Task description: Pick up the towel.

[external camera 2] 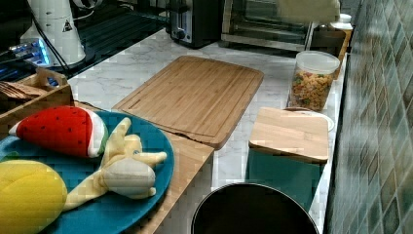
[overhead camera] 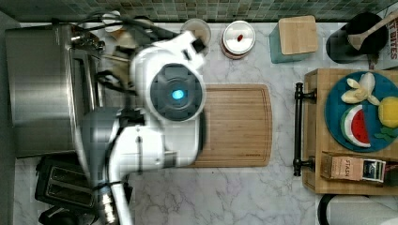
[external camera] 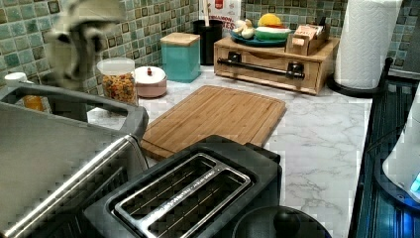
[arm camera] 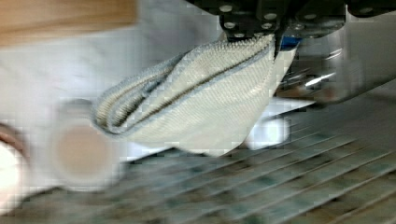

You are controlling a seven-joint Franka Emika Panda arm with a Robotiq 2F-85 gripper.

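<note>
Towel (arm camera: 201, 105) hangs folded from the jaws, which are closed on its upper edge, lifted off the marble table (overhead camera: 234, 192); in the left view it is a blurred pale shape (external camera: 81, 39) above the oven (external camera: 54, 153). Arm (overhead camera: 155, 122) overhangs the board's (overhead camera: 239, 124) end nearest the oven in the top view. Jar (external camera: 118, 79) stands near the tiled wall.

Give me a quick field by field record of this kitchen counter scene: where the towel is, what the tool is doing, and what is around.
towel: cream-beige folded cloth towel, hanging from the jaws
tool: tool shut on the towel's top edge
cutting board: bare oblong wooden cutting board on the marble counter
nearby: black two-slot toaster; clear jar of coloured pasta
task state: towel lifted
</note>
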